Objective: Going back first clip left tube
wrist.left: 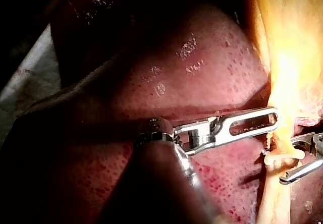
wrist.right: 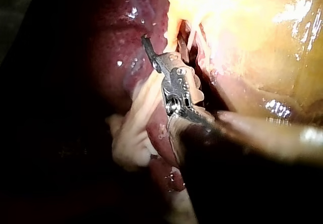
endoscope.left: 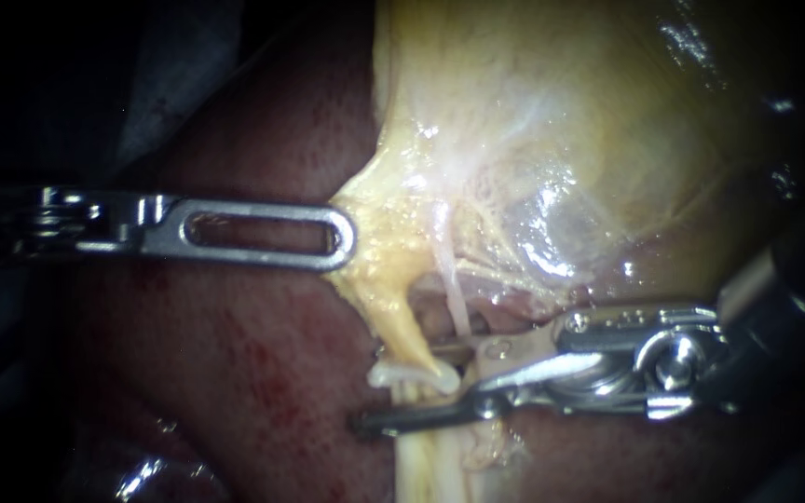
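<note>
Endoscope view, low centre: the small white clip (endoscope.left: 412, 375) lies crosswise on the pale left tube (endoscope.left: 426, 456) (running top-to-bottom) between my right instrument's (endoscope.left: 402, 387) spread jaws, left instrument (endoscope.left: 347, 238) pinching the yellow gallbladder (endoscope.left: 533, 121); left wrist view: clip (wrist.left: 282, 157) just ahead of its jaws; right wrist view: jaws spread, clip unclear.

No words, labels, brands, numbers or signs can be read on the left instrument (endoscope.left: 342, 237), the right instrument (endoscope.left: 402, 387) or the liver (endoscope.left: 235, 373).

support: pale surface (wrist.left: 20, 85), perhaps a drape | directly on it: liver (wrist.left: 202, 82), dark red, glistening
</note>
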### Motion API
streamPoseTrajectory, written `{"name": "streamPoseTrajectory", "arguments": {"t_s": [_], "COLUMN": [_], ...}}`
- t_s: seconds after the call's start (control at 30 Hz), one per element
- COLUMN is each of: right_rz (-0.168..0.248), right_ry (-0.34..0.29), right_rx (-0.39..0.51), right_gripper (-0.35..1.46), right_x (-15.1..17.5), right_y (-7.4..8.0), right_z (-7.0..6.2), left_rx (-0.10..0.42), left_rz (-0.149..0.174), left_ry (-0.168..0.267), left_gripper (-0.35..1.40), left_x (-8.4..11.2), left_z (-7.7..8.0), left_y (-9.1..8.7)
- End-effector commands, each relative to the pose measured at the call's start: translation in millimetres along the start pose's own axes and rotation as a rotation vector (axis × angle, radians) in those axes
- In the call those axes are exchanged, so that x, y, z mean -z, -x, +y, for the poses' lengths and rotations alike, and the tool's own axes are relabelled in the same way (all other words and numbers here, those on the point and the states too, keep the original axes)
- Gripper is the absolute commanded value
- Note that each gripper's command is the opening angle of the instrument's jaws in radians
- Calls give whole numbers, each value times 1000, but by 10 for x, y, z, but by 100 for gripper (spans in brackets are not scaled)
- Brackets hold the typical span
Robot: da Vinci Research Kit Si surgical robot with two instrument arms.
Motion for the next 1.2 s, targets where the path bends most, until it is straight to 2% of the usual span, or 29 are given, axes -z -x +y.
{"name": "streamPoseTrajectory", "arguments": {"t_s": [0.03, 0.63, 0.83, 1.2], "right_rz": [0, -1, 2, 24], "right_ry": [1, -3, 0, 34], "right_rx": [0, 15, 19, 33], "right_gripper": [48, 49, 49, 51], "right_x": [0, 14, 26, 87], "right_y": [0, 1, -7, -34], "right_z": [1, 3, 3, 6], "left_rx": [0, 6, 6, 6], "left_rz": [0, 0, 0, -1], "left_ry": [0, 0, 0, -2], "left_gripper": [-35, -35, -35, -35], "left_x": [0, 0, 0, 1], "left_z": [0, 0, 0, 2], "left_y": [0, 0, 0, 0]}}
